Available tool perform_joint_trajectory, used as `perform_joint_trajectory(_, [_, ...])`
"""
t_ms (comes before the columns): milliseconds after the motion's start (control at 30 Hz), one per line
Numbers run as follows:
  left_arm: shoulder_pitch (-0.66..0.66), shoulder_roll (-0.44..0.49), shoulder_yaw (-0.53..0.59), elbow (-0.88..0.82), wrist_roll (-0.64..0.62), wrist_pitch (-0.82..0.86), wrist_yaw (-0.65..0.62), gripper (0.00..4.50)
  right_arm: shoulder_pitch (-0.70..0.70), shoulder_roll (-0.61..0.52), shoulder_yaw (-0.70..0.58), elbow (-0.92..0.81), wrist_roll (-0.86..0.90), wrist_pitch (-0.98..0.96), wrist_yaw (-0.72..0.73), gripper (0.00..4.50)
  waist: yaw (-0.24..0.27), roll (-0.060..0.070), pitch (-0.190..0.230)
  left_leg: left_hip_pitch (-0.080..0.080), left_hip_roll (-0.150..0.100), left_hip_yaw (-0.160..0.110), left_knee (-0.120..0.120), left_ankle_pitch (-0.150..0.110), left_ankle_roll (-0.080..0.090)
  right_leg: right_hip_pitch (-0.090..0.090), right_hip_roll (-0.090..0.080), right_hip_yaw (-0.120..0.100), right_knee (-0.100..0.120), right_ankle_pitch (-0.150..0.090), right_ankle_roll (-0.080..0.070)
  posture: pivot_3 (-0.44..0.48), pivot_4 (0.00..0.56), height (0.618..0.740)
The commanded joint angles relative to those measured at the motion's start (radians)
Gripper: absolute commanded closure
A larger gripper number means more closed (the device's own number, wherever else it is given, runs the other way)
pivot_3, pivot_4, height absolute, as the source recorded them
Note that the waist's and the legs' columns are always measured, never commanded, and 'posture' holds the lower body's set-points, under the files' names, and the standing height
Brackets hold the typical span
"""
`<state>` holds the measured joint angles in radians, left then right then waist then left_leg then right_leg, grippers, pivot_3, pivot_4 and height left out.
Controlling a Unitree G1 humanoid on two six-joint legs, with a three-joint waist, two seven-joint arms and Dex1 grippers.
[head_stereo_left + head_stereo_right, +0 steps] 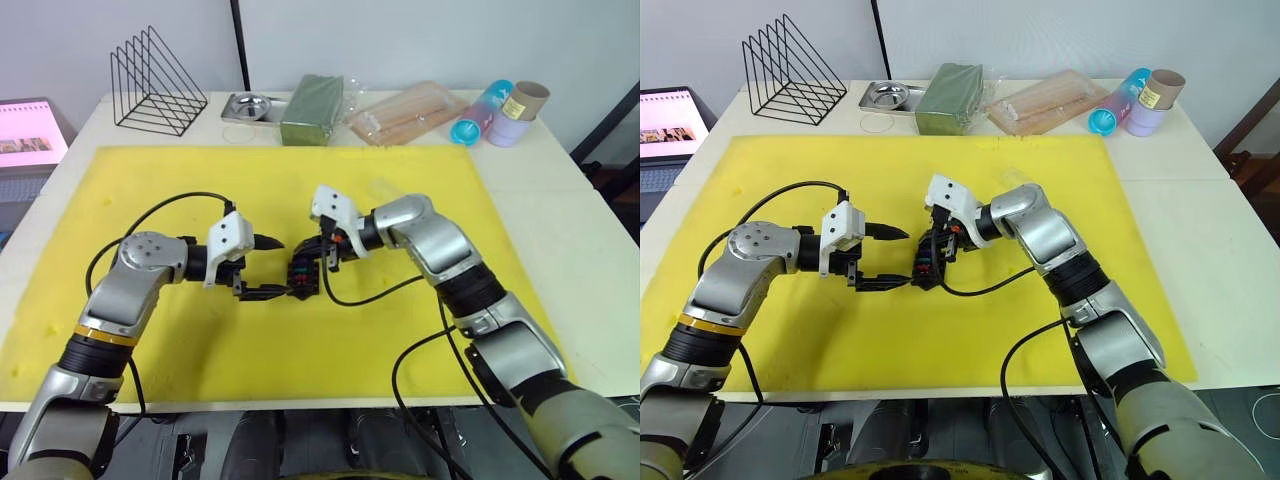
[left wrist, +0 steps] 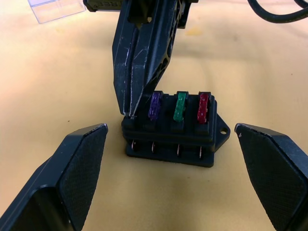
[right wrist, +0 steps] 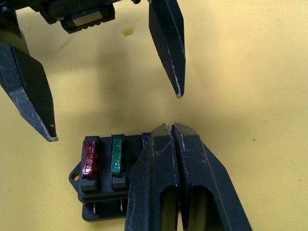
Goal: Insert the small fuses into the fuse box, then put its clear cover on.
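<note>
**Three fuses seated, right jaws pressed at the fourth slot**

The fuse box [image 2: 172,136] sits on the yellow mat [image 1: 300,340] near the middle of the tabletop [image 1: 560,200]; it is the one container holding task pieces; three fuses stand upright in its top row, counted from the left wrist view: one purple fuse [image 2: 154,106], one green fuse [image 2: 180,106], one red fuse [image 2: 203,107], side by side, with the red nearest the mounting ear; the slot beside the purple one is hidden by the right gripper [image 2: 131,113], whose jaws are pressed together with their tips down on that corner of the box; whether a fourth fuse is under them cannot be told; the left gripper [image 1: 268,266] has its jaws spread wide, one tip on each side of the box and not touching it; the clear cover [image 2: 57,9] lies on the mat beyond the box, apart from it

At the far edge of the tabletop: one black wire rack [image 1: 158,82]; one small metal tray [image 1: 252,106]; one green block [image 1: 313,107] just beside the tray; one clear bag [image 1: 408,112] holding wooden sticks, too many to count; one blue cup [image 1: 478,115] lying on its side; one cardboard tube [image 1: 524,100] resting on a pale purple cup [image 1: 506,130]
</note>
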<state>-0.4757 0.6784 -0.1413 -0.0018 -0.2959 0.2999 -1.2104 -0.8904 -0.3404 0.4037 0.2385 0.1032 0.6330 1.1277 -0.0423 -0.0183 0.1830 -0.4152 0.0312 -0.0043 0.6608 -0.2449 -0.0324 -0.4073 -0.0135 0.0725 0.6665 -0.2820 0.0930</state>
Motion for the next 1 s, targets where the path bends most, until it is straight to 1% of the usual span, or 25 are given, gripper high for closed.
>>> perform_joint_trajectory(33, [0.003, 0.010, 0.029, -0.030, -0.017, -0.002, 0.003, 0.00, 0.027, 0.000, -0.014, -0.017, 0.023, 0.006, 0.006, 4.45, 0.000, 0.000, 0.000, 0.000, 0.000, 0.000, 0.000, 0.000, 0.000, 0.000, 0.000, 0.000, 0.000, 0.000, 0.000, 0.000, 0.150, 0.740])
perform_joint_trajectory(267, [0.011, 0.022, 0.039, -0.039, -0.024, -0.002, -0.003, 0.00, 0.004, -0.018, -0.106, -0.087, 0.090, 0.066, -0.011, 4.45, 0.000, 0.000, 0.001, -0.002, 0.000, 0.000, 0.000, 0.000, 0.000, -0.002, 0.000, 0.000, 0.000, 0.000, 0.000, 0.000, 0.150, 0.740])
perform_joint_trajectory(367, [0.016, 0.028, 0.045, -0.044, -0.027, -0.002, -0.007, 0.00, -0.002, -0.041, -0.160, -0.155, 0.150, 0.130, -0.007, 4.45, 0.001, 0.000, 0.001, -0.003, 0.000, 0.000, 0.000, 0.000, 0.000, -0.002, 0.000, 0.000, 0.000, 0.000, 0.000, 0.000, 0.150, 0.740])
perform_joint_trajectory(467, [0.024, 0.041, 0.055, -0.054, -0.037, 0.001, -0.014, 0.00, 0.012, -0.089, -0.201, -0.249, 0.197, 0.188, -0.005, 4.45, 0.001, 0.000, 0.001, -0.004, 0.000, 0.000, 0.000, 0.000, 0.000, -0.004, 0.000, 0.000, 0.000, 0.000, 0.000, 0.000, 0.150, 0.740])
perform_joint_trajectory(567, [0.039, 0.057, 0.073, -0.071, -0.052, 0.004, -0.015, 0.00, 0.068, -0.167, -0.225, -0.382, 0.221, 0.199, -0.006, 4.45, 0.002, 0.000, 0.001, -0.005, 0.001, -0.001, 0.000, 0.000, 0.000, -0.004, -0.001, 0.000, 0.000, 0.000, 0.000, 0.000, 0.150, 0.740])
perform_joint_trajectory(700, [0.068, 0.089, 0.117, -0.120, -0.101, 0.078, -0.005, 0.00, 0.201, -0.283, -0.283, -0.547, 0.238, 0.199, -0.043, 4.45, 0.003, 0.000, 0.001, -0.005, 0.001, -0.001, 0.000, 0.000, 0.000, -0.004, -0.001, 0.000, -0.001, 0.000, 0.000, 0.000, 0.150, 0.740])
perform_joint_trajectory(767, [0.083, 0.113, 0.141, -0.147, -0.127, 0.133, 0.005, 0.00, 0.284, -0.337, -0.332, -0.619, 0.256, 0.214, -0.063, 4.45, 0.003, 0.000, 0.001, -0.005, 0.001, -0.001, 0.000, 0.000, 0.000, -0.004, -0.001, 0.000, -0.001, 0.000, 0.000, 0.000, 0.150, 0.740])
perform_joint_trajectory(800, [0.091, 0.123, 0.151, -0.158, -0.136, 0.153, 0.009, 0.00, 0.320, -0.359, -0.355, -0.646, 0.265, 0.219, -0.073, 4.04, 0.002, 0.000, 0.001, -0.005, 0.001, -0.001, 0.000, 0.000, 0.000, -0.004, -0.001, 0.000, -0.001, 0.000, 0.000, 0.000, 0.150, 0.740])
perform_joint_trajectory(833, [0.101, 0.135, 0.160, -0.169, -0.143, 0.171, 0.013, 0.00, 0.353, -0.380, -0.377, -0.671, 0.273, 0.227, -0.084, 3.83, 0.002, 0.000, 0.001, -0.005, 0.001, -0.001, 0.000, 0.000, 0.000, -0.004, -0.001, 0.000, -0.001, 0.000, 0.000, 0.000, 0.150, 0.740])
perform_joint_trajectory(867, [0.112, 0.146, 0.169, -0.179, -0.148, 0.184, 0.015, 0.00, 0.382, -0.398, -0.397, -0.692, 0.283, 0.235, -0.093, 3.52, 0.002, 0.000, 0.001, -0.005, 0.001, 0.000, 0.000, 0.000, 0.000, -0.004, -0.001, 0.000, -0.001, 0.000, 0.000, 0.000, 0.150, 0.740])
perform_joint_trajectory(1000, [0.146, 0.189, 0.204, -0.202, -0.163, 0.220, 0.022, 0.00, 0.481, -0.463, -0.480, -0.749, 0.315, 0.253, -0.125, 2.01, 0.001, -0.001, 0.001, -0.005, 0.001, 0.000, 0.000, 0.000, 0.000, -0.004, -0.001, 0.000, -0.001, 0.000, 0.000, 0.000, 0.150, 0.740])
